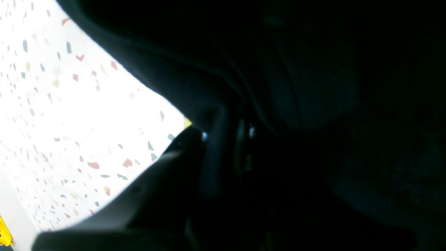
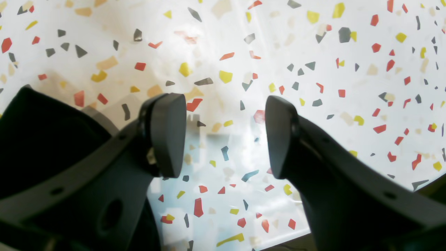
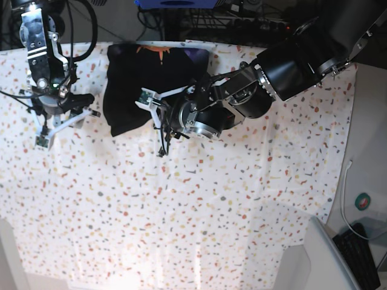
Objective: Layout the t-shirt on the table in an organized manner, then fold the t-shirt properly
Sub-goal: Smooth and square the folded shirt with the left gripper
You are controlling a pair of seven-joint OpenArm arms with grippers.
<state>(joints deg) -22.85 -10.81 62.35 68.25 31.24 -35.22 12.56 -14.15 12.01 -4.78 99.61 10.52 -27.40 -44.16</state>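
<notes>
The black t-shirt (image 3: 130, 84) lies bunched at the back of the speckled table (image 3: 211, 211), with an orange and purple print at its far edge. My left gripper (image 3: 159, 142) reaches across to the shirt's near right edge. In the left wrist view dark cloth (image 1: 313, 87) fills most of the frame, and a hem runs into the shut fingertips (image 1: 204, 136). My right gripper (image 3: 84, 106) hovers left of the shirt. Its fingers (image 2: 167, 132) stand open over bare table (image 2: 223, 52), with the gripper (image 2: 223, 104) holding nothing. Black cloth (image 2: 35, 132) shows at that view's left.
Cables and dark equipment (image 3: 242, 15) line the table's back edge. A grey bin-like object (image 3: 326, 260) stands off the near right corner, with a white cable (image 3: 346, 199) beside it. A yellow object (image 1: 4, 233) shows past the table edge.
</notes>
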